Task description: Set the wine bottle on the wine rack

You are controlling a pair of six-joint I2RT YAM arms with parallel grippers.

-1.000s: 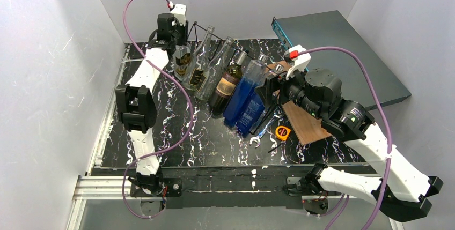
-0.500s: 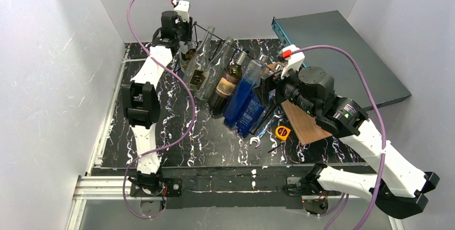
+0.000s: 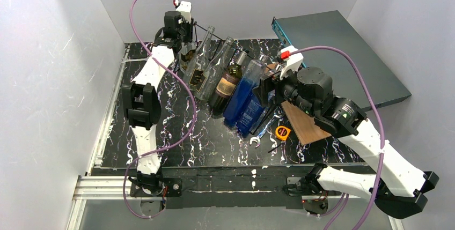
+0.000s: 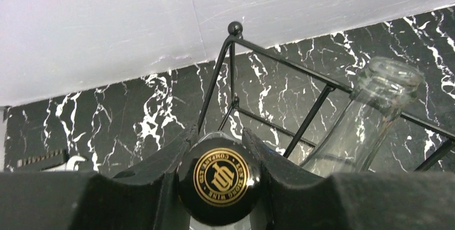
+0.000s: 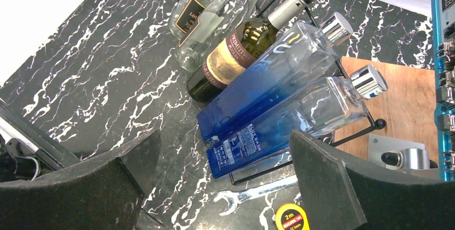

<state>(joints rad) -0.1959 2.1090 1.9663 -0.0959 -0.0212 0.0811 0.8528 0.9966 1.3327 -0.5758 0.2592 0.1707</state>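
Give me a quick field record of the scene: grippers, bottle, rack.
left gripper: shut on wine bottle cap
right gripper: open, empty, near blue bottles
wine bottle: at far-left end of rack; seating not visible
rack: five other bottles leaning in it, two of them blue
loose items: wrench, tape measure, board by rack's right end

White walls (image 3: 53, 80), marbled table (image 3: 214, 144) (black, white-veined)

Robot lab cell, white panel walls (image 3: 48, 80), black marbled tabletop (image 3: 214, 145), aluminium rail (image 3: 102, 187)
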